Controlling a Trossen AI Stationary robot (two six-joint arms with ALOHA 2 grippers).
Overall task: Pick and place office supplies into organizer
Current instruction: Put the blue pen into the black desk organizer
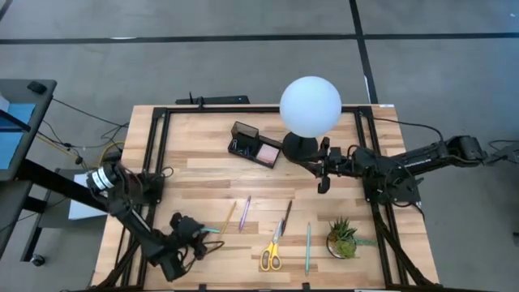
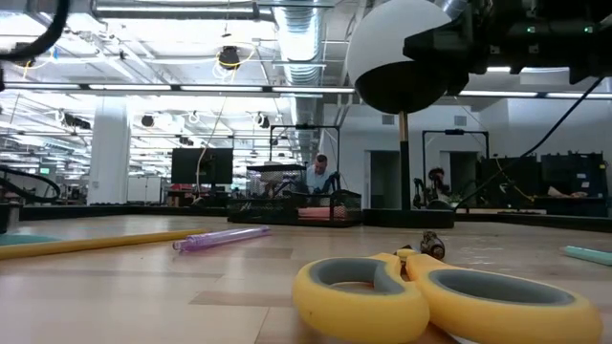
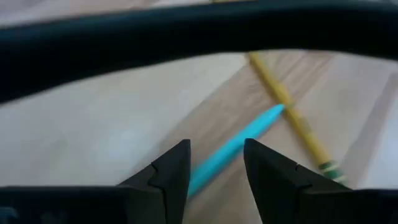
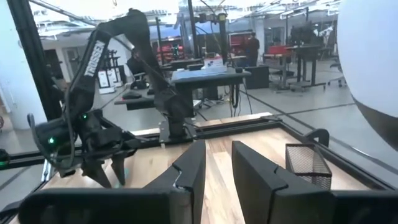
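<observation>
My left gripper [image 1: 204,234] is low over the table's near left part, open, with a teal pen [image 3: 239,146] lying between its fingers. The pen's tip reaches the yellow pencil [image 1: 229,216]. To the right lie a purple pen [image 1: 244,212], a dark pen [image 1: 286,217], yellow-handled scissors [image 1: 272,252] and a second teal pen [image 1: 308,247]. The black organizer [image 1: 255,143] stands at the far middle with a pink pad in its tray. My right gripper [image 1: 324,180] hovers beside the lamp base, its fingers [image 4: 194,168] slightly apart and holding nothing. My left gripper [image 3: 216,155] has its fingers on either side of the teal pen's rear part [image 3: 205,171], coming from the table's left and lying roughly along the pen. The pen rests on the table. I cannot tell whether a finger touches it.
A white globe lamp [image 1: 310,105] on a black base stands just right of the organizer, close to my right gripper. A small green potted plant [image 1: 342,238] sits near the right front corner. A black frame rail [image 1: 159,154] borders the wooden top.
</observation>
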